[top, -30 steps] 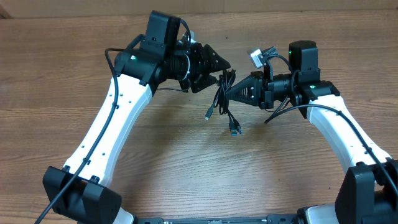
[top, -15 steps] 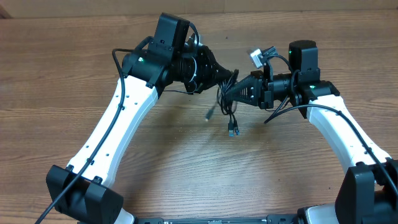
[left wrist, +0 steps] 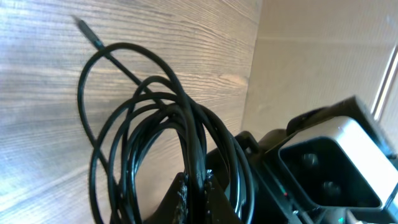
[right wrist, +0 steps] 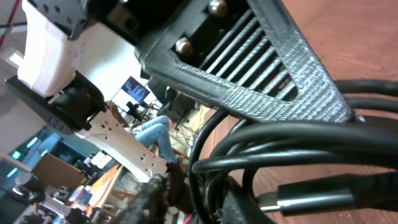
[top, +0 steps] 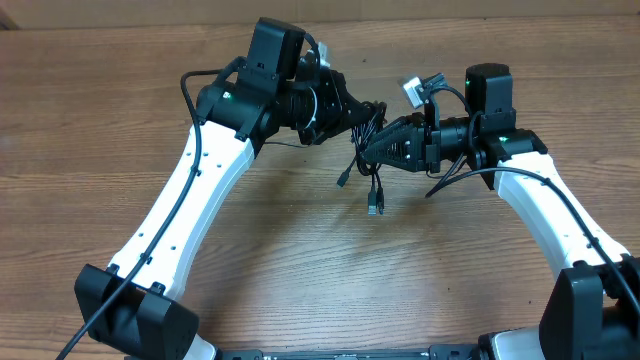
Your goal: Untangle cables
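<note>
The brown wood-grain worktop (top: 300,260) lies nearest. Above it, the thin black cables (top: 372,170) hang as a looped bundle between both arms, plug ends lowest. The left gripper (top: 366,115) has its jaws clamped on the loops. The right gripper (top: 372,148) touches the bundle. Its jaw state cannot be determined, as the left gripper crowds its wrist view.

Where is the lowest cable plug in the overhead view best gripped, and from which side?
Probably on the straight cord just above the plug, from the robot's right: it runs free of the bundle the left gripper pinches.
</note>
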Motion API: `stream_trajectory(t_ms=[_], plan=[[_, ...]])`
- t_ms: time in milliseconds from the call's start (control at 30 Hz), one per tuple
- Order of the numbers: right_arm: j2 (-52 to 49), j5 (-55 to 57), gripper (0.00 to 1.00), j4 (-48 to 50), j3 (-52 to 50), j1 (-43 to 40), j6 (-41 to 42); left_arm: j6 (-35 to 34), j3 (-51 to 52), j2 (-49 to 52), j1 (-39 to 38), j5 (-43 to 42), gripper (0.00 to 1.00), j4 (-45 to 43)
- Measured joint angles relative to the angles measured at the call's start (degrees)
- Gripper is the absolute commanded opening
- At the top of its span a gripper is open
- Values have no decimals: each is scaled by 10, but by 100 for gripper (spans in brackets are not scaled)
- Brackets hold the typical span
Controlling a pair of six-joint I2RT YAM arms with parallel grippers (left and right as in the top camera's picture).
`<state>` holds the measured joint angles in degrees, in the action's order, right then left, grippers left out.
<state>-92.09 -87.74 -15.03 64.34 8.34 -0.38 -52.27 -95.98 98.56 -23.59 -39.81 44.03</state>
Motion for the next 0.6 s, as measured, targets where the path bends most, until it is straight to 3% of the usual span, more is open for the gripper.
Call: stream_trajectory(t_ms=[167, 400, 600], plan=[[0, 11, 58, 0, 1, 0, 22, 91, 0, 0, 15, -19, 4, 0], [0, 43, 68, -19, 1, 0, 34, 199, 0, 0, 53, -60, 4, 4], [0, 104, 69, -26, 1, 0, 76, 283, 0, 0, 77, -100, 4, 23]])
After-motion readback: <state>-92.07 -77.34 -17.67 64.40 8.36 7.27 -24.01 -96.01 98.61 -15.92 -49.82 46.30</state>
